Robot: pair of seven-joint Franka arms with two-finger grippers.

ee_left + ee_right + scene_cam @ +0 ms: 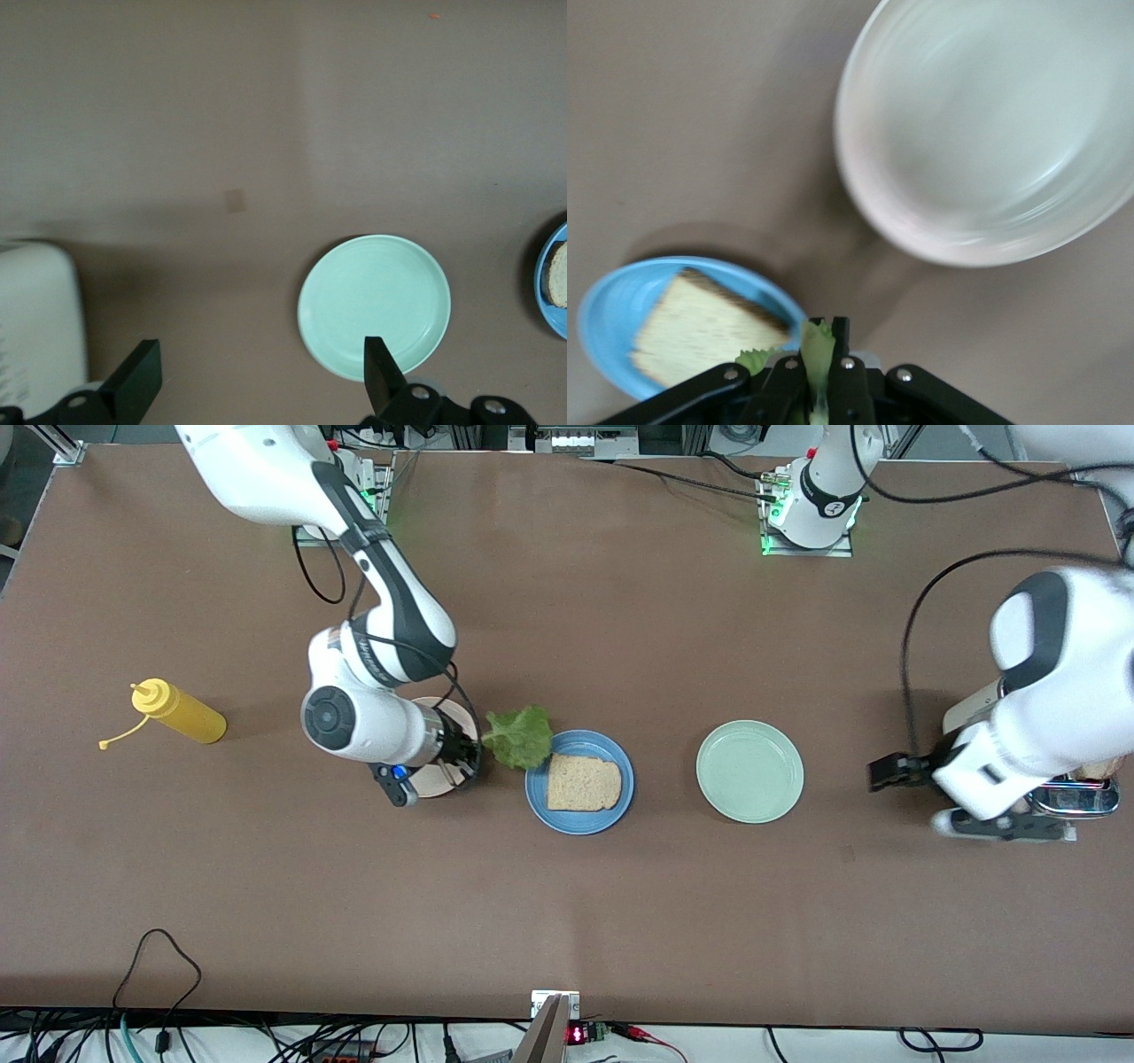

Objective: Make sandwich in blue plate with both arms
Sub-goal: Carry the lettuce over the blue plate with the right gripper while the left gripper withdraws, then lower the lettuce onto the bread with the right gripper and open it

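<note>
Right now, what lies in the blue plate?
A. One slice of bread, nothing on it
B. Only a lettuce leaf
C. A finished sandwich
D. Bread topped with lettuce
A: the blue plate holds a single bare bread slice, while the lettuce leaf hangs pinched in the shut right gripper at the plate's rim.

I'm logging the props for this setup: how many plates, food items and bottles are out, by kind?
Plates: 3 – blue plate, green plate, cream plate
Bread slices: 2 – bread on the blue plate, bread in the toaster
Lettuce leaves: 1 – lettuce, held by the right gripper
Mustard bottles: 1 – bottle
Total: 7
</note>
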